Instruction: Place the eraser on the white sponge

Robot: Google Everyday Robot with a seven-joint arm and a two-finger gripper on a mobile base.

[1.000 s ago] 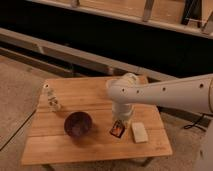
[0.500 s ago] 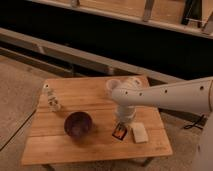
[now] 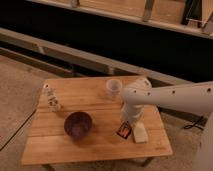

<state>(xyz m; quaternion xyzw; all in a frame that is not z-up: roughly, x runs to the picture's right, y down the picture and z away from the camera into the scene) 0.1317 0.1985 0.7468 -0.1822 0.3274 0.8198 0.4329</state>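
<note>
Gripper: I see it (image 3: 126, 125) at the end of the white arm (image 3: 172, 98), pointing down over the right part of the table (image 3: 95, 106), just left of the sponge.
Grip: it looks closed on the eraser, though the wrist hides much of it from me.
Eraser: I find it (image 3: 123, 131) at the gripper's tip, tilted, dark with an orange-red mark, low over the wood. I cannot tell whether it touches the table.
Sponge: it (image 3: 140, 134) lies flat near the right front edge of the table, just right of the eraser, with nothing on it.
Bowl: the purple one (image 3: 78, 131) sits left of the gripper, well apart from it.
Cup: the white one (image 3: 113, 89) stands upright towards the back edge, just left of the arm.
Figure: I see a small pale object (image 3: 51, 98) near the left edge.
</note>
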